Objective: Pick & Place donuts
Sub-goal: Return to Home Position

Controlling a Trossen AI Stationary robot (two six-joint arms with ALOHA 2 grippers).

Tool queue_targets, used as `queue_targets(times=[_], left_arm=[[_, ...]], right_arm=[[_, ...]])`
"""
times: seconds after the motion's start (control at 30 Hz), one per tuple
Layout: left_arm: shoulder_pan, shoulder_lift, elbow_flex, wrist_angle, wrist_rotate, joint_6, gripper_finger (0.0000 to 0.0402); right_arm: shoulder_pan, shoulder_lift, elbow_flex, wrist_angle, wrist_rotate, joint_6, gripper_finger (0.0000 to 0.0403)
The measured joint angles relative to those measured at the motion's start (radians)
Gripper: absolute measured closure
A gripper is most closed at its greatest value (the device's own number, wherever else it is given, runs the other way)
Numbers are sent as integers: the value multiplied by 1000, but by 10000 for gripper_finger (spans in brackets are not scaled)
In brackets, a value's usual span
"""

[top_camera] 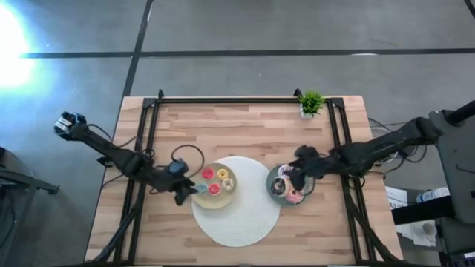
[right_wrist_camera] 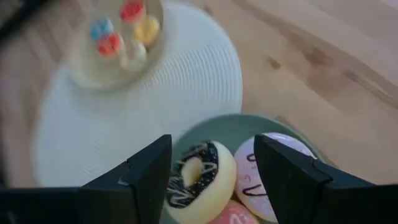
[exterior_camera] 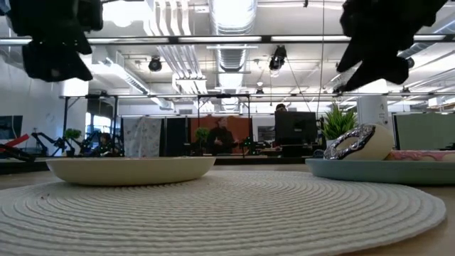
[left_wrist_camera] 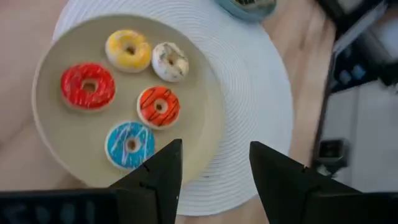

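The beige plate (left_wrist_camera: 68, 143) lies on the white round mat (left_wrist_camera: 249, 81) and carries several mini donuts: yellow (left_wrist_camera: 129, 50), cream-white (left_wrist_camera: 170, 61), red (left_wrist_camera: 87, 85), orange (left_wrist_camera: 158, 106) and blue (left_wrist_camera: 130, 144). My left gripper (left_wrist_camera: 214, 158) hovers open above that plate's rim, and it shows beside the plate's left edge in the high view (top_camera: 187, 191). The teal plate (right_wrist_camera: 249, 127) holds a chocolate-iced donut (right_wrist_camera: 196, 174), a lilac-white donut (right_wrist_camera: 273, 177) and a pink one (right_wrist_camera: 233, 218). My right gripper (right_wrist_camera: 211, 162) hangs open over the chocolate-iced donut, clear of it (top_camera: 295, 176).
The teal plate (top_camera: 272, 184) sits partly on the mat's right edge (top_camera: 236, 215). A small potted plant (top_camera: 310, 104) stands at the table's far edge. A black frame (top_camera: 223, 100) runs along the far and side edges. Bare wood lies on the far half of the table.
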Motion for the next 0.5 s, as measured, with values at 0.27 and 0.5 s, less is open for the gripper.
queue_targets(times=[0.27, 0.5], left_arm=[[7, -129, -146, 501, -25, 204, 241], [189, -143, -371, 1099, 246, 484, 241]], right_arm=[[10, -261, -40, 83, 82, 54, 184], [-13, -318, -71, 322, 40, -279, 184]])
